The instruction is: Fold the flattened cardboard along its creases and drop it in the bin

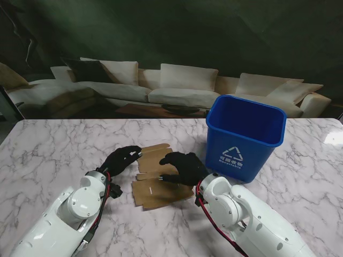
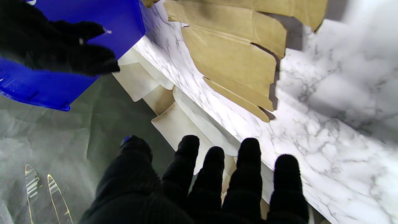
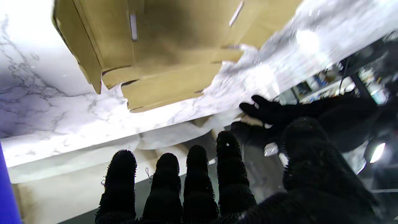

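Observation:
The flattened brown cardboard (image 1: pixel 156 182) lies on the marble table (image 1: pixel 53 150), its flaps spread out, midway between my arms. My left hand (image 1: pixel 122 159), in a black glove, hovers at the cardboard's far left edge with its fingers spread and nothing in them. My right hand (image 1: pixel 182 167) hangs over the cardboard's right side, also open. In the left wrist view the cardboard (image 2: pixel 230 53) lies beyond the fingertips (image 2: pixel 248 155), apart from them. The right wrist view shows the cardboard (image 3: pixel 161 46) and straight fingers (image 3: pixel 196 168) holding nothing. The blue bin (image 1: pixel 244 136) stands upright to the right.
The bin (image 2: pixel 62 77) is close to my right hand, just to its right and farther from me. A pale sofa (image 1: pixel 182 85) runs behind the table's far edge. Bare marble stretches to the left of the cardboard.

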`<state>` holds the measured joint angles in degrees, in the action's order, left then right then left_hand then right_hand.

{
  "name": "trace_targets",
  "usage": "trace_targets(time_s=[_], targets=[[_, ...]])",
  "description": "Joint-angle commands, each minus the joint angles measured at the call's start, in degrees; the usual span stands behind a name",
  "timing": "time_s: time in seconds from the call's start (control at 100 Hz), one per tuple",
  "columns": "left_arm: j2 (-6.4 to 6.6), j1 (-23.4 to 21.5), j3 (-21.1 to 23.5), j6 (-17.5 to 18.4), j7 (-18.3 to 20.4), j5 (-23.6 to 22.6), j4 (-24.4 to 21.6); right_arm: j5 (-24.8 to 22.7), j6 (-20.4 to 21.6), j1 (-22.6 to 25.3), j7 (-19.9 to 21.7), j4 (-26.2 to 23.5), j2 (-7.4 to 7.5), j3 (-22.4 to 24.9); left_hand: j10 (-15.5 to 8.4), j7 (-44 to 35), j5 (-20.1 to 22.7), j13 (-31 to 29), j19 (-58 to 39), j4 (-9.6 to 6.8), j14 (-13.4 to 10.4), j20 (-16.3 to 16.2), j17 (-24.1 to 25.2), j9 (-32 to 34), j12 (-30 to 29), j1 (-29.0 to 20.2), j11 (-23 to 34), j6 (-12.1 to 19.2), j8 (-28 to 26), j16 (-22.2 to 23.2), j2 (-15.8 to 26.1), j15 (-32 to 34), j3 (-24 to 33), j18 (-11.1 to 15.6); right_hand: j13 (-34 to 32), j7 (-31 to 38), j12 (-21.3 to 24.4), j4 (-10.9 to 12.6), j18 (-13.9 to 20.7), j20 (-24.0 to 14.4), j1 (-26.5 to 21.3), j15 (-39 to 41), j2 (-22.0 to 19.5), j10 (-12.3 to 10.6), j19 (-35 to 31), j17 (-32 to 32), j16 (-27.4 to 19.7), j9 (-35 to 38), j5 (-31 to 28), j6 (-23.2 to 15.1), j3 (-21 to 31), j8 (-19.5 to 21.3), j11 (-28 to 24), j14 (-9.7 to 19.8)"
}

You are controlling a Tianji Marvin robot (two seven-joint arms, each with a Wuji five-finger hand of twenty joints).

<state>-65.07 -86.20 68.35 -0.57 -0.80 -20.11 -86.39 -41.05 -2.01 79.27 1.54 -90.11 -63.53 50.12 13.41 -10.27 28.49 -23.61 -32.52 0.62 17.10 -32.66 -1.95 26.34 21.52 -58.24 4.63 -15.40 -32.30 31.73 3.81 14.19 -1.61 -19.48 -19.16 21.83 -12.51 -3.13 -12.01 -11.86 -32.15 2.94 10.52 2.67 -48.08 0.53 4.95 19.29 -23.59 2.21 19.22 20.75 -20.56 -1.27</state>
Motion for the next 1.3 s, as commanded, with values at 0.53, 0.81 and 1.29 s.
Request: trace_targets(time_s=[0.53, 0.81, 1.29], targets=[[-0.28, 0.27, -0.29, -1.24, 0.19, -0.41, 0.44, -1.24, 2.78, -1.54, 3.03, 7.64, 1.93, -8.89, -0.52, 0.04, -0.34, 3.57, 2.33, -0.01, -1.58, -0.88, 1.36, 0.76, 0.28, 0.73, -0.02, 1.17, 0.10, -1.48, 2.60, -3.02, -0.38, 0.81, 0.90, -0.05, 0.81, 0.86, 5.63, 5.78, 0.49, -3.64, -5.41, -1.34, 5.96, 1.56, -2.73, -0.65, 2.59, 0.32, -5.95, -2.36, 2.29, 2.32], [-0.34, 1.08, -0.75, -2.13, 0.33, -0.46, 0.68, 0.53, 2.27, -1.37, 5.67, 8.33, 2.42, -10.19, -0.39, 0.08, -0.24, 3.35, 2.74, 0.03, -1.47, -0.95, 1.21, 0.72, 0.26, 0.85, -0.13, 1.18, 0.10, -1.85, 2.49, -3.14, -0.45, 0.66, 0.85, 0.26, 0.60, 0.91, 5.77, 6.05, 0.10, -3.68, -5.86, -1.36, 5.93, 1.56, -2.71, -0.61, 2.54, 0.26, -6.72, -2.31, 1.84, 2.47], [-0.48, 13.63, -6.26, -6.08, 5.19, 1.42, 9.29, 0.86, 1.72, -0.78, 5.23, 8.37, 2.27, -9.69, 1.20, 0.75, 0.08, 6.65, 11.57, 0.31, -2.23, 5.55, -0.22, -4.99, -7.84, 1.43, -3.31, 1.46, 1.08, -9.36, 1.70, -7.61, -0.54, 5.42, 1.17, 0.76, 0.41, 1.06, 5.65, 6.63, -0.50, -3.73, -6.12, -0.93, 6.39, 1.93, -2.73, -0.71, 2.63, 0.09, -7.67, -2.13, 1.38, 2.20]])
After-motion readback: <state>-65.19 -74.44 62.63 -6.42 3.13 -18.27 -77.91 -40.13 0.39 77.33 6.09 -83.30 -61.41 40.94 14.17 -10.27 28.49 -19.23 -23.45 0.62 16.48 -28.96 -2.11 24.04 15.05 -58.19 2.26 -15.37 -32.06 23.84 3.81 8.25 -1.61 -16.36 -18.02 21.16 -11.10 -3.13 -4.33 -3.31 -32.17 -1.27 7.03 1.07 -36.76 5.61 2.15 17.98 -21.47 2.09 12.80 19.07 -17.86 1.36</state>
